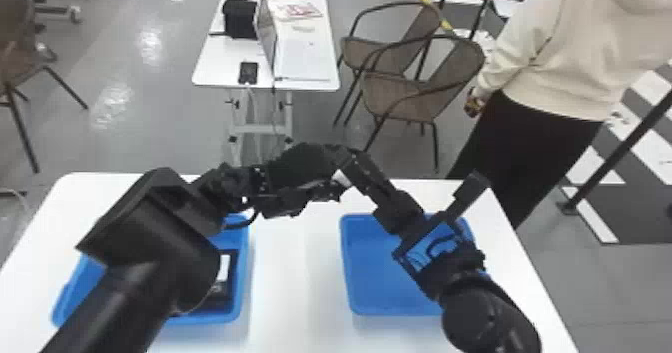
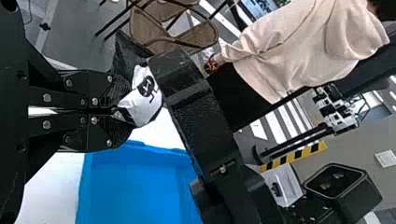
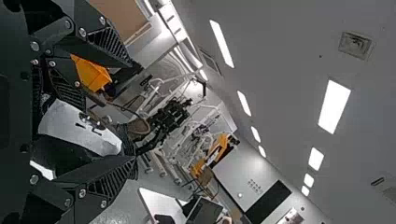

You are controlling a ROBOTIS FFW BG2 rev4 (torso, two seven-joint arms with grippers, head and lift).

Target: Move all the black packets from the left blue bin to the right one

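Black arms (image 1: 155,257) with silver screws (image 2: 46,97) and ribbed jaws

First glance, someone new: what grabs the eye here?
The two arms meeting above the table, with a black-and-white packet between them: the left gripper is shut on it, while the right gripper has its fingers spread on either side of it. Next, the two blue bins standing apart below: the left bin, partly behind the left arm, with black packet material inside, and the right bin.

2 chairs (image 1: 397,99) stand near a white table (image 1: 218,72).
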